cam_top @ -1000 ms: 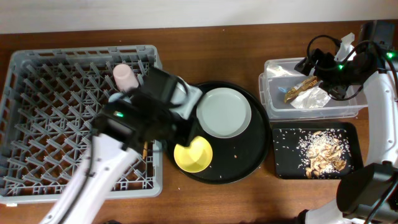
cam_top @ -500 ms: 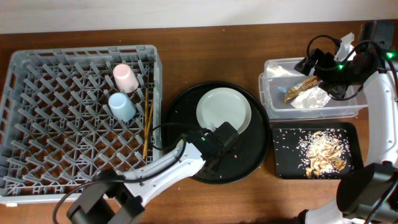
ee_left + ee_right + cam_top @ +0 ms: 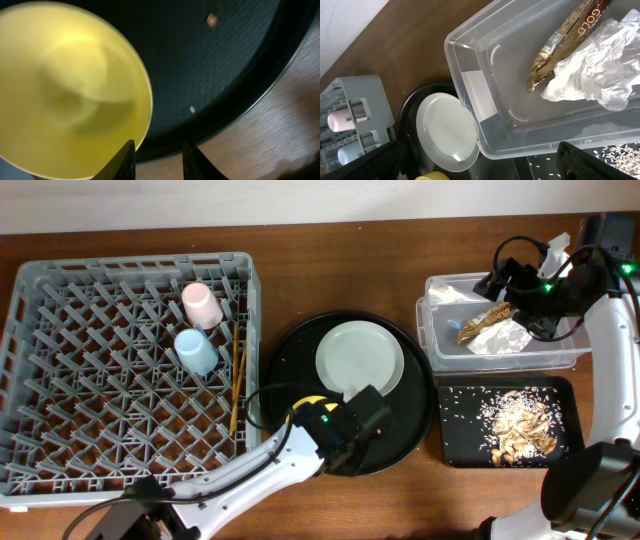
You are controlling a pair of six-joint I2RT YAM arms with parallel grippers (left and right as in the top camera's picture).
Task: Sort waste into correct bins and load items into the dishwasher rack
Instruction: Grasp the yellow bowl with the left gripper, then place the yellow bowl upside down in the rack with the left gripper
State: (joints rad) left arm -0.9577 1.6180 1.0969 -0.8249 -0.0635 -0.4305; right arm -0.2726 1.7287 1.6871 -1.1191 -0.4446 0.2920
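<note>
Yellow bowl sits open side up near the edge of the round black tray, close to the grey-green plate. It looks light, stiff and glossy, so probably slippery, and its thin rim seems the only real purchase. The left gripper hangs just at that rim, fingers parted, holding nothing. The right gripper hovers spread and empty above the clear tub.

Counted:
- one bowl
- one plate
- two cups, pink and blue, in the dishwasher rack
- two chopsticks, also in the rack
- one napkin in the tub
- one snack wrapper in the tub
- a scatter of food scraps on the shallow black tray
</note>
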